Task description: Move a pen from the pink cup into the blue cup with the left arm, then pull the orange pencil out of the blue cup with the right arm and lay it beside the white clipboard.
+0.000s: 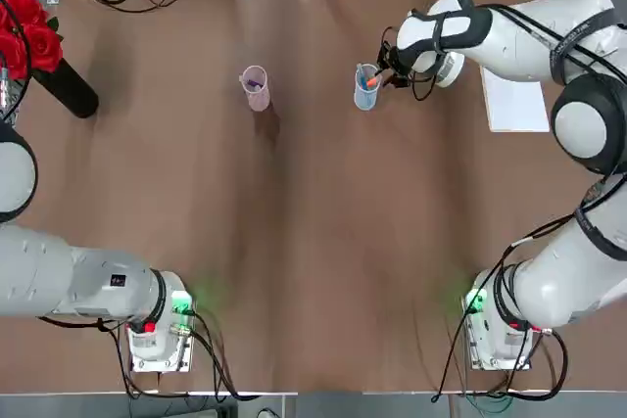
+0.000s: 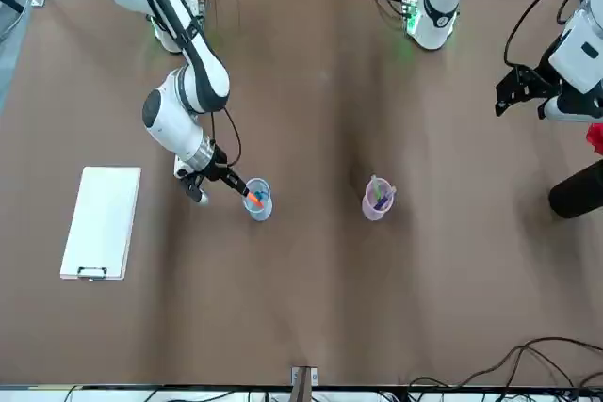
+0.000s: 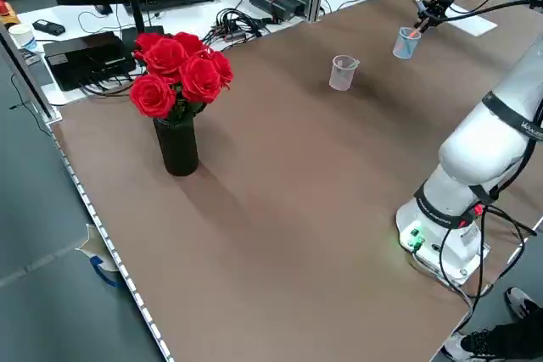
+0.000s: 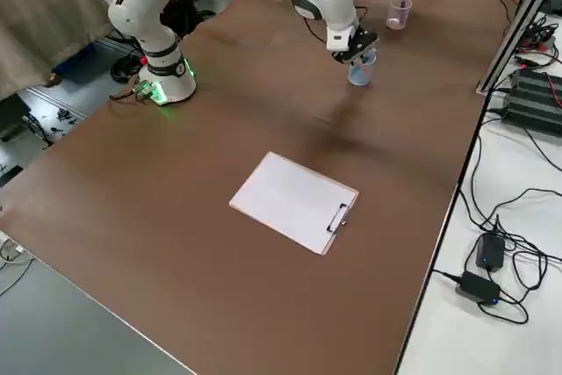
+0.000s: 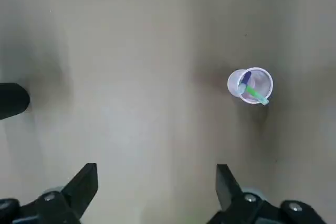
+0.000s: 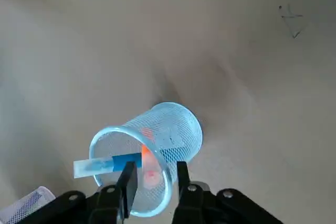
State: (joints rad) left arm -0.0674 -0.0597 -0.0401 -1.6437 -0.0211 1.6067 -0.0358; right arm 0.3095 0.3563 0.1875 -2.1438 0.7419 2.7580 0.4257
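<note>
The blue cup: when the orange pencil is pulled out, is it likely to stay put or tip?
The blue cup looks thin, small and probably light, so it may tip or slide. The orange pencil leans against its rim between the right gripper jaws; a slanted pull could drag that rim along.

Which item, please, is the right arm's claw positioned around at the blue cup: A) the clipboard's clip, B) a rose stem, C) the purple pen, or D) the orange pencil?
D: in the right wrist view the right claw straddles the orange pencil standing in the blue cup.
</note>
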